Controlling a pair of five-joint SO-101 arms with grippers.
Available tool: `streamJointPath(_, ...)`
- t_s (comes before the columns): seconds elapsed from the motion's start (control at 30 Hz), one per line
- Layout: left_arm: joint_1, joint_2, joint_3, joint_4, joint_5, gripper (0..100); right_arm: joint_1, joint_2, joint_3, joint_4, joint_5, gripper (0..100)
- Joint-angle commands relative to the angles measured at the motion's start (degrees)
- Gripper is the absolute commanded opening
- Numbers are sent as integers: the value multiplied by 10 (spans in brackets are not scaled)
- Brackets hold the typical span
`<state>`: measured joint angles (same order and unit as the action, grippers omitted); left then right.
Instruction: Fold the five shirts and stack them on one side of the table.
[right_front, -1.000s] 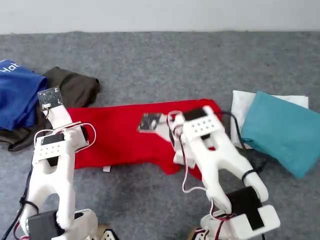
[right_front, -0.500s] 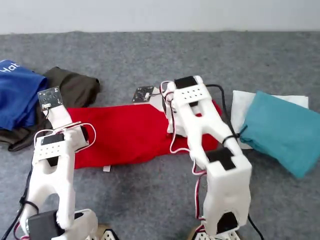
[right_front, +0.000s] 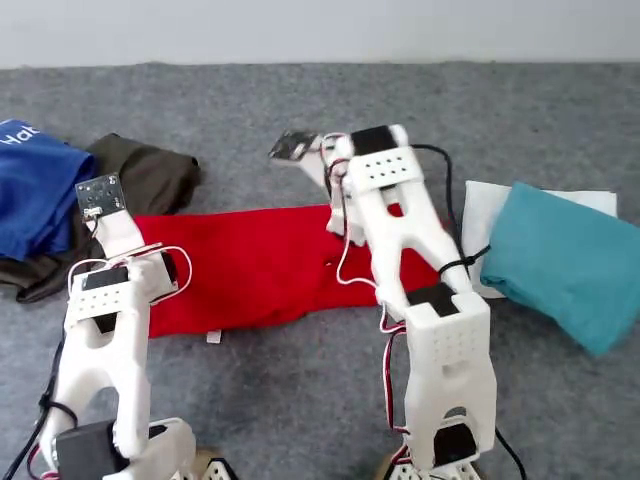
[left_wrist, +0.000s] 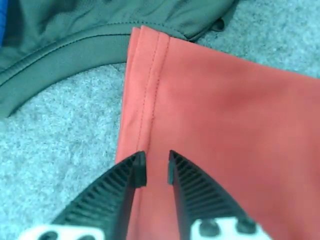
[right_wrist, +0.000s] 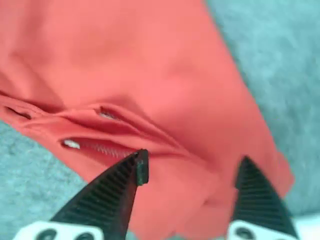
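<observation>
Limp and light, the red shirt (right_front: 250, 265) likely handles best by its stitched hem, the jaws of the left arm (right_front: 100, 330) slightly open over it, those of the right arm (right_front: 400, 230) spread.

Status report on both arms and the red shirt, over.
Left gripper slightly open over red shirt hem. Right gripper open over its other end. Dark shirt touches the red shirt's left end.

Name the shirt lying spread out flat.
The red shirt: spread flat mid-table. The blue shirt and olive shirt lie bunched up; the teal shirt and white shirt sit folded.
</observation>
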<state>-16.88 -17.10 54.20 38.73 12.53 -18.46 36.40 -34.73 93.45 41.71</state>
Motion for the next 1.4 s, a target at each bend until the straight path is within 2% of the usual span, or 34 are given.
streamJointPath(0.0,3,-20,0,-8,3,86,15,-49,-54,64,-47,72)
streamJointPath(0.03,3,-20,0,-7,3,83,14,-58,-57,88,-34,10)
streamJointPath(0.1,0,-25,-1,-6,3,83,7,-84,-24,98,-2,31)
streamJointPath(0.17,-3,-26,-5,0,6,83,-1,-136,44,95,28,9)
streamJointPath(0.3,-5,-26,-44,53,6,83,-72,-211,196,77,58,14)
streamJointPath(0.47,-4,-41,-114,143,6,59,-94,-186,250,-104,17,19)
streamJointPath(0.6,-4,-62,-122,145,4,55,-81,-94,248,-220,2,19)
streamJointPath(0.67,-4,-69,-121,148,4,55,-76,-58,238,-240,1,19)
streamJointPath(0.93,-4,-80,-124,153,-2,55,-69,-55,157,-158,0,18)
streamJointPath(1.1,-24,-74,-177,257,-84,57,-38,-123,50,-95,-59,19)
streamJointPath(1.17,-40,-74,-187,281,-108,99,-30,-145,18,-74,-69,19)
streamJointPath(1.27,-62,-73,-185,284,-110,215,-29,-159,5,-56,-67,19)
streamJointPath(1.37,-63,-73,-189,287,-110,239,-30,-159,5,-51,-68,19)
